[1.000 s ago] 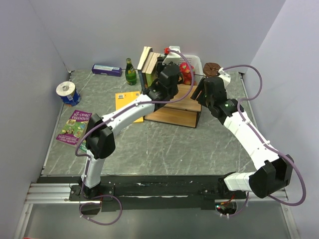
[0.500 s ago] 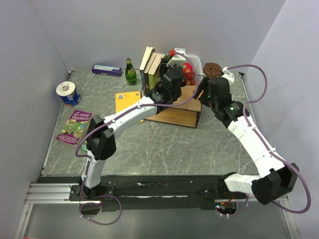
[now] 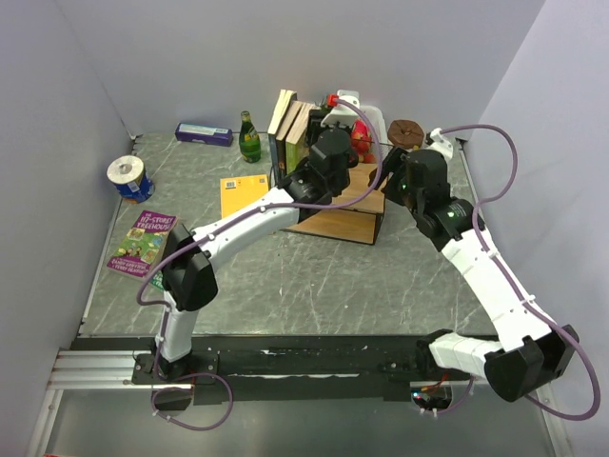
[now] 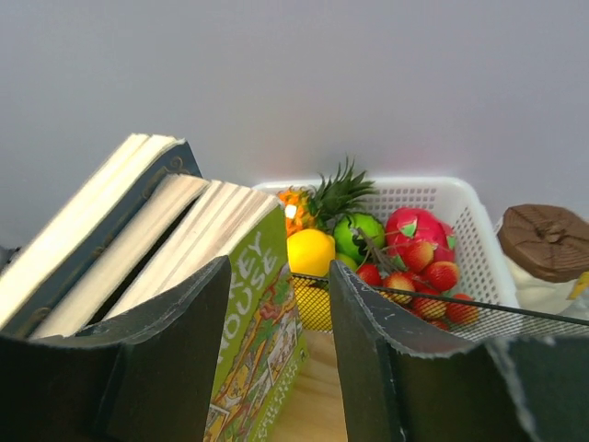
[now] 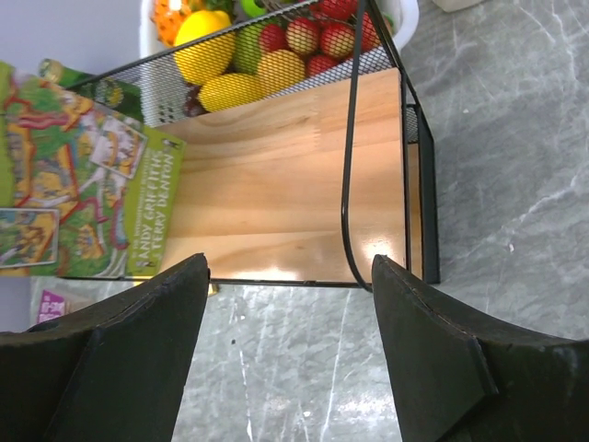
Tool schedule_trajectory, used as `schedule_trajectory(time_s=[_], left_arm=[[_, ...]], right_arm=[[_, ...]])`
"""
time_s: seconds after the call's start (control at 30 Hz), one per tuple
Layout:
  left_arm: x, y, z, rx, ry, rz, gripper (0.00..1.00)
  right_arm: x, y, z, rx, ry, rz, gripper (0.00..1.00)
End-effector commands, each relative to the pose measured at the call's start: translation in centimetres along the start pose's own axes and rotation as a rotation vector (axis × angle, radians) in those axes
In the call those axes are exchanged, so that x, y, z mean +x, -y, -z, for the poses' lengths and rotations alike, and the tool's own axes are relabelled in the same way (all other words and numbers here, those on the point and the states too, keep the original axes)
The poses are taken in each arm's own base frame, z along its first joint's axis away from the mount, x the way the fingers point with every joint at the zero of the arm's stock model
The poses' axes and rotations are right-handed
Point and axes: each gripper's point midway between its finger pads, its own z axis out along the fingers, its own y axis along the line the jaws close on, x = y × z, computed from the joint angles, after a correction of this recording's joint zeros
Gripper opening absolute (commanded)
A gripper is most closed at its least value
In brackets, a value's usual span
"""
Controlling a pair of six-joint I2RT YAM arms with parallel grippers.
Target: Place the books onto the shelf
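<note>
From above, the shelf (image 3: 335,217) shows pale wood boards in a thin black wire frame on a grey marbled table (image 3: 314,286). Three books (image 3: 288,133) lean together at its left end. The left gripper (image 3: 328,138) sits over the shelf just beside them, its fingers hidden under the wrist. The right gripper (image 3: 400,181) hangs at the shelf's right end. A yellow book (image 3: 243,195) lies flat left of the shelf. Well left of it is a purple book (image 3: 141,243); its title is small, and only TREEHOUSE can be read.

Left wrist view: the left gripper (image 4: 279,276) has matte black jaws partly apart and holds nothing. The books (image 4: 138,230) fan cream page edges. The green book (image 4: 262,313) reads "HOUSE", the rest cut off by a finger. Behind the shelf stands a white lattice basket (image 4: 460,207).

Right wrist view: the right gripper (image 5: 287,267) gapes wide and empty over the smooth board of the shelf (image 5: 285,175). The green book (image 5: 83,193) reads "ANDY GRIFFITHS & TERRY DENTON".
</note>
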Motion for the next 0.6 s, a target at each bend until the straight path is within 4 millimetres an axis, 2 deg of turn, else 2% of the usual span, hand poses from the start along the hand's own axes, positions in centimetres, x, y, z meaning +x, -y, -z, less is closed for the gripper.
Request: schedule_trajectory(time_s=[0.0, 0.37, 0.5, 0.57], left_arm=[[-6.0, -2.2, 1.9, -0.025, 0.087, 0.087, 0.54], [-5.8, -2.1, 2.1, -0.035, 0.081, 0.073, 0.55], [-6.8, -2.6, 2.7, -0.041, 0.094, 0.076, 0.55], [-8.2, -3.2, 3.4, -0.048, 0.116, 0.096, 0.56]], right_arm=[[-1.0, -0.5, 1.3, -0.043, 0.037, -0.023, 0.79], [-0.8, -0.6, 1.9, -0.06, 0.032, -0.026, 0.79], [-0.7, -0.9, 2.4, -0.086, 0.025, -0.025, 0.79], [-0.5, -1.1, 2.6, -0.105, 0.02, -0.028, 0.79]])
